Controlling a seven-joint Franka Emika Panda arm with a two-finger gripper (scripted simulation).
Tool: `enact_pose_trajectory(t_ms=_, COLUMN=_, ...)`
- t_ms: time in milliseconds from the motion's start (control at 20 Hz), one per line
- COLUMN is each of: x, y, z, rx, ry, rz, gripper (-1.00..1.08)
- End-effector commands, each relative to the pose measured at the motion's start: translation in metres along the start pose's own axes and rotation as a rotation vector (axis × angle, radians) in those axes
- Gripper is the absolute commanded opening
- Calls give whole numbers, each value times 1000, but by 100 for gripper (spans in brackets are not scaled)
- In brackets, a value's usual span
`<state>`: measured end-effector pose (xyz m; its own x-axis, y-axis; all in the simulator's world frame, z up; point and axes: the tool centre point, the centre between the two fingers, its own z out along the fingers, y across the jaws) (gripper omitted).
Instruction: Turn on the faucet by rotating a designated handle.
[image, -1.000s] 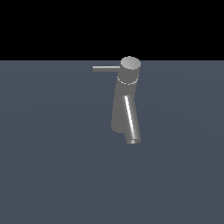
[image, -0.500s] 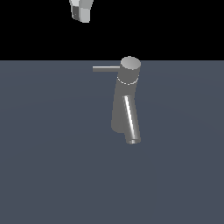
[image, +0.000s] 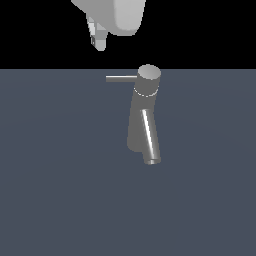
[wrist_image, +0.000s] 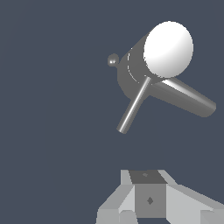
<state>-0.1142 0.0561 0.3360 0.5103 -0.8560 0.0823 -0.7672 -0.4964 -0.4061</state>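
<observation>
The grey metallic faucet (image: 142, 120) stands upright on the dark floor, its slanted spout (image: 151, 139) pointing toward the camera. The handle (image: 121, 78), a thin straight rod, sticks out from the round cap (image: 149, 74) toward the exterior view's left. My gripper (image: 99, 44) hangs above and beyond the rod's free end, clear of it, with the white hand (image: 117, 15) above it. In the wrist view the faucet (wrist_image: 135, 70), its handle (wrist_image: 134, 105) and spout (wrist_image: 188, 97) lie ahead of my gripper (wrist_image: 146, 176), whose fingers sit together with nothing between them.
Flat dark blue-grey ground (image: 60, 190) spreads all around the faucet. A small knob (wrist_image: 113, 60) shows beside the faucet body in the wrist view. No other objects are in view.
The gripper has come down into the exterior view from the top: absent a second ago, only its tip half a second ago, now the hand shows too. The faucet and handle have not moved.
</observation>
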Motion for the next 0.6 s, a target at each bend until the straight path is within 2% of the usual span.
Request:
enact_pose_trajectory(t_ms=0, x=5, y=-5, z=10, rx=21, ry=19, rz=59, gripper=-100)
enact_pose_trajectory(t_ms=550, x=35, y=-27, z=50, rx=106, ry=100, rz=301, gripper=-100)
